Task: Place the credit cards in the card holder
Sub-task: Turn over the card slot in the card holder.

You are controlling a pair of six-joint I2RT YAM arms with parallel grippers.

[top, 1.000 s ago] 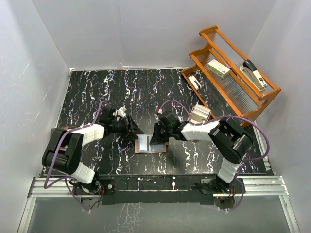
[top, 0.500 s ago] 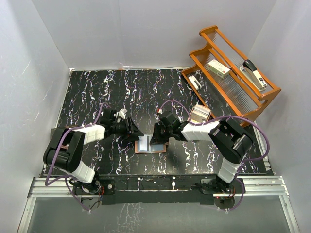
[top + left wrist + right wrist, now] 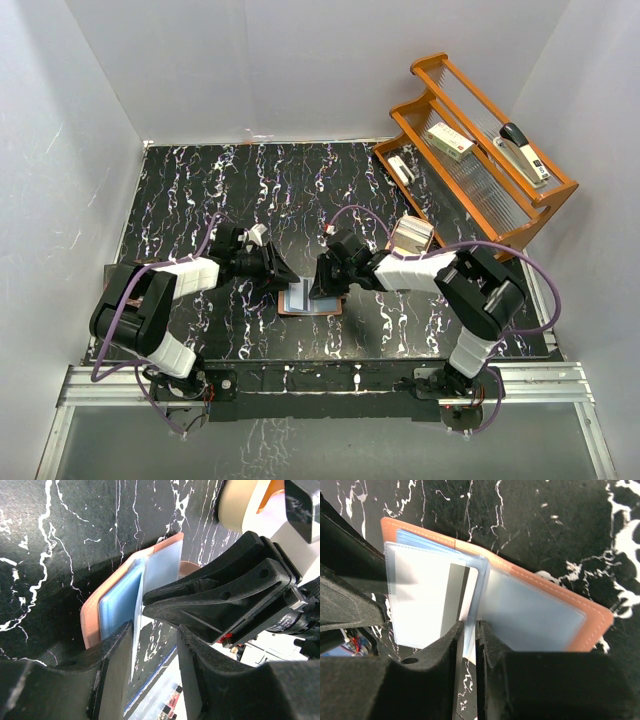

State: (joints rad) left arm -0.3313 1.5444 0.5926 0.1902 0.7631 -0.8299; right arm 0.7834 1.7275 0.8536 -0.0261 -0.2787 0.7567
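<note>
The reddish-brown card holder (image 3: pixel 290 311) lies open on the black marbled table between the arms. Its clear pockets show in the right wrist view (image 3: pixel 560 592) and the left wrist view (image 3: pixel 92 612). My right gripper (image 3: pixel 322 287) is slightly open at the edge of the light blue-white card (image 3: pixel 456 595). The card's dark stripe shows and it stands at a clear pocket; the right gripper's fingertips (image 3: pixel 469 626) sit at the holder's fold. My left gripper (image 3: pixel 284 272) is open (image 3: pixel 155 655) at the holder's left side, with a clear pocket leaf (image 3: pixel 136 630) between its fingers. I cannot make out the orange-gold card.
A tan rectangular box (image 3: pixel 410 236) sits just behind the right forearm. An orange wooden rack (image 3: pixel 462 190) at the back right holds a stapler (image 3: pixel 525 152) and small boxes. White walls close in the table on three sides.
My left gripper has moved a little right and nearer to the holder's left edge. The right gripper and the card have hardly moved.
</note>
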